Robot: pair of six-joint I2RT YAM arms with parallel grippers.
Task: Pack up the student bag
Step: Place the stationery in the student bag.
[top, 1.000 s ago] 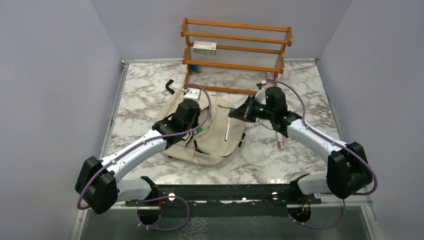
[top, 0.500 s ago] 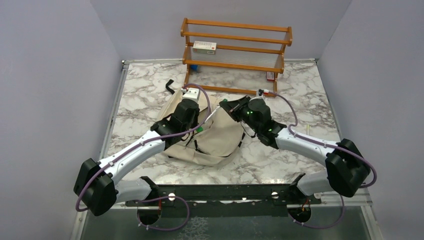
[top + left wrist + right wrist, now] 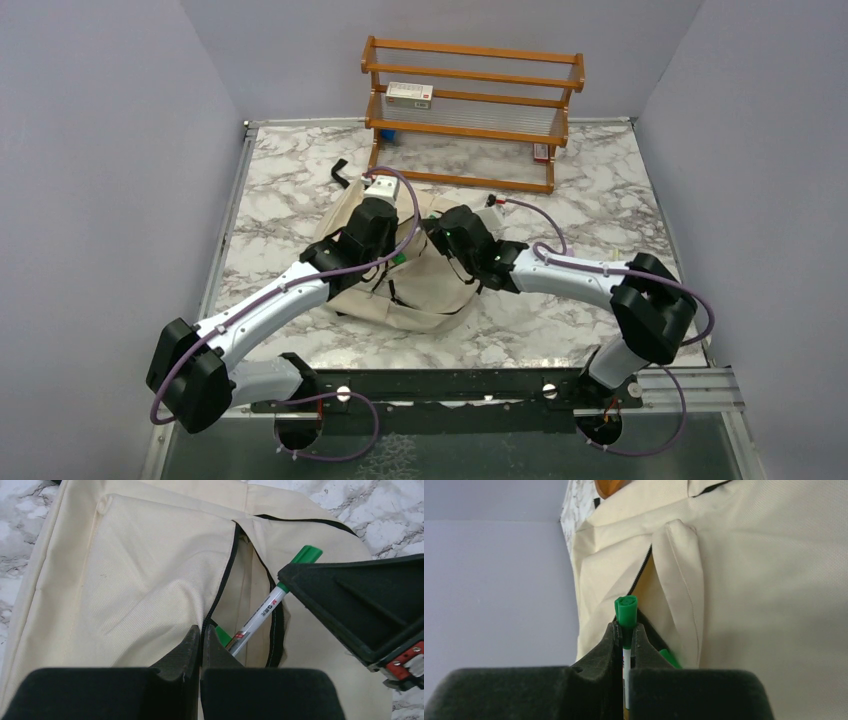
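The student bag (image 3: 432, 290), cream canvas with black zippers, lies flat in the middle of the table. My left gripper (image 3: 392, 252) is shut on the zipper edge of its front pocket (image 3: 201, 630) and holds the opening (image 3: 250, 595) apart. My right gripper (image 3: 432, 232) is shut on a white marker with a green cap (image 3: 626, 611). In the left wrist view the marker (image 3: 265, 607) slants down into the opening, its lower end inside, with the right gripper (image 3: 360, 605) just beside it. Another green item (image 3: 223, 636) lies in the pocket.
A wooden shelf rack (image 3: 470, 110) stands at the back with a small white and red box (image 3: 409, 94) on it and a small red item (image 3: 541, 152) by its right foot. A black strap (image 3: 340, 172) sticks out behind the bag. Walls enclose three sides.
My right arm has swung left across the bag, carrying the marker from the bag's right side to the pocket opening beside my left gripper. The left arm has held still.
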